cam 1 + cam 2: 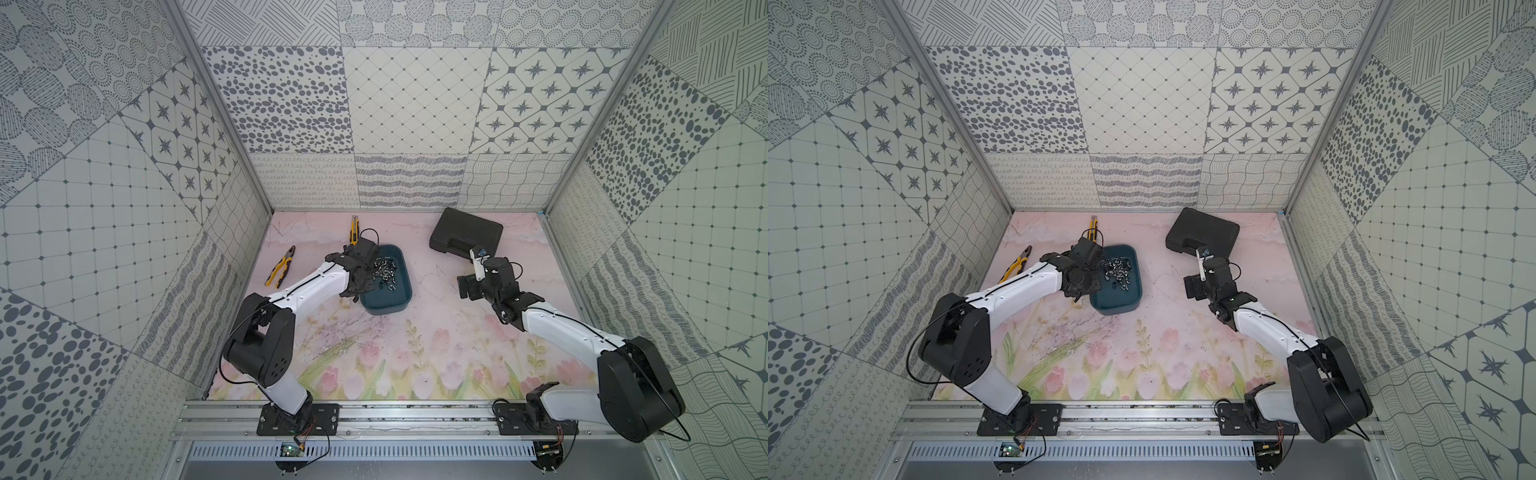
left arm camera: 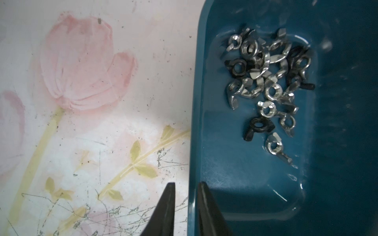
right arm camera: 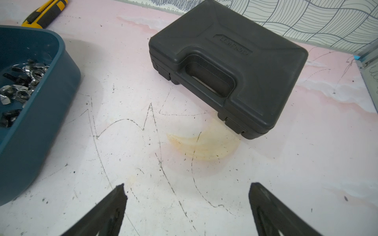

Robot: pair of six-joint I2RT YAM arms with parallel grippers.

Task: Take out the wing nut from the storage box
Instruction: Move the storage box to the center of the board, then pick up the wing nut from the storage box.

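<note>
1. One scuffed mat carries everything; it looks slick, so I judge a sideways nudge slides whatever I bump.
2. The box sits left of centre on it, unbraced; a knock on its wall could shift or tip it.
3. My right claw hangs spread wide and empty over bare mat between box and case, too far to steady anything.
4. My left claw, parted narrowly and empty, sits astride the box rim; dropping here strikes the rim.
5. The nuts lie heaped inside the box, wings interlocked; I may lift several or scatter them.
6. One lone nut beside the heap looks safest.
</note>
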